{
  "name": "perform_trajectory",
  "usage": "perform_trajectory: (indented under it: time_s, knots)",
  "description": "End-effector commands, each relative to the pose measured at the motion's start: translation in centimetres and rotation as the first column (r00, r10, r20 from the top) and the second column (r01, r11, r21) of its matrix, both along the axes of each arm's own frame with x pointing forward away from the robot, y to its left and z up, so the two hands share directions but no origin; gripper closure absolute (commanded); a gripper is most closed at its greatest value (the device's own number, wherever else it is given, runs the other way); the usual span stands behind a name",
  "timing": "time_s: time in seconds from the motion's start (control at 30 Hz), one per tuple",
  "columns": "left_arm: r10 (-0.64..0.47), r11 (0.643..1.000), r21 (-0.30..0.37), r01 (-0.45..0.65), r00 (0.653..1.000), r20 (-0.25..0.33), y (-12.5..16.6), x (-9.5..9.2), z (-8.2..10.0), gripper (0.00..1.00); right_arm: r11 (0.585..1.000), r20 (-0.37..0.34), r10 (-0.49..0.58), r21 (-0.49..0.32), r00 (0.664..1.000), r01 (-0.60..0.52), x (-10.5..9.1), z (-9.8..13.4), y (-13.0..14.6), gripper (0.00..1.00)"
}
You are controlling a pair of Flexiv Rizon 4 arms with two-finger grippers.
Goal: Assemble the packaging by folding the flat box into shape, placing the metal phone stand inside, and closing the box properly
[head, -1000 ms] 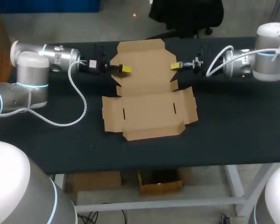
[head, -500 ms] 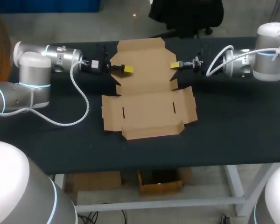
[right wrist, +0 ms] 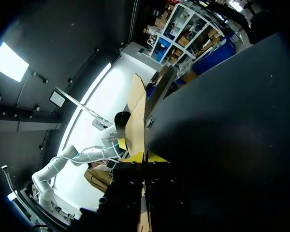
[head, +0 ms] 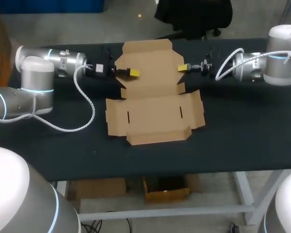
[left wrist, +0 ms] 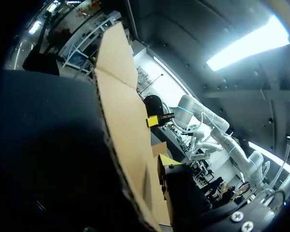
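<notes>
Held unfolded with its far panel raised above your matte black table, the flat box is a single sheet of plain brown corrugated card, die-cut with notched flaps. It sits mid-table. Its far panel reaches nearly to the table's far edge, and its near flap stops well short of the near edge. The wide middle panel carries two short dark slots, one toward each side. The far panel has clipped corners and a slight bulge along its outer edge.

Your left hand comes in from the table's left end and lies low over the left part of the far panel. In the left wrist view the card's ragged cut edge runs just beside this hand. The hand is partly open, not pinching.

Your right hand comes in from the table's right end and sits at the far panel's right edge. In the right wrist view its two yellow tips stand tight against the thin card edge from either side, pinching the sheet.
</notes>
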State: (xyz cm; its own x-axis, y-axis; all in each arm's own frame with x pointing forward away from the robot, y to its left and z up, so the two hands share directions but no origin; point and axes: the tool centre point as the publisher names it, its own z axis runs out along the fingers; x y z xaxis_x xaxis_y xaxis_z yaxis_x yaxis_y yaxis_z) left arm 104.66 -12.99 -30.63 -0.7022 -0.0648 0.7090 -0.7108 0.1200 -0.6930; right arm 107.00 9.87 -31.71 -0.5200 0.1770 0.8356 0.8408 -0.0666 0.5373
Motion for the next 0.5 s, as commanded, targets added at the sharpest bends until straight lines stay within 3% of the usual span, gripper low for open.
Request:
perform_trajectory:
  time_s: [0.03, 0.1, 0.17, 0.2, 0.5]
  knots:
    - [-0.008, 1.000, -0.005, 0.008, 1.000, -0.001, -0.12, 0.27, -0.31, 0.79, 1.000, 0.003, -0.001, 0.008, 1.000, 0.001, -0.06, -0.14, -0.11, 1.00]
    - [-0.007, 1.000, -0.005, 0.007, 1.000, 0.000, -0.13, 0.28, -0.30, 0.83, 1.000, 0.003, -0.001, 0.009, 1.000, 0.001, -0.06, -0.14, -0.12, 1.00]
    - [-0.007, 1.000, -0.005, 0.007, 1.000, -0.001, -0.14, 0.33, -0.28, 0.98, 1.000, 0.004, -0.001, 0.010, 1.000, 0.001, -0.07, -0.13, -0.14, 1.00]
    - [-0.007, 1.000, -0.006, 0.007, 1.000, -0.001, -0.14, 0.34, -0.28, 1.00, 1.000, 0.005, -0.001, 0.011, 1.000, 0.001, -0.08, -0.11, -0.15, 1.00]
    - [-0.012, 1.000, -0.013, 0.012, 1.000, 0.001, -0.05, 0.42, -0.33, 1.00, 1.000, 0.010, 0.001, 0.015, 1.000, -0.001, -0.17, -0.06, -0.11, 1.00]
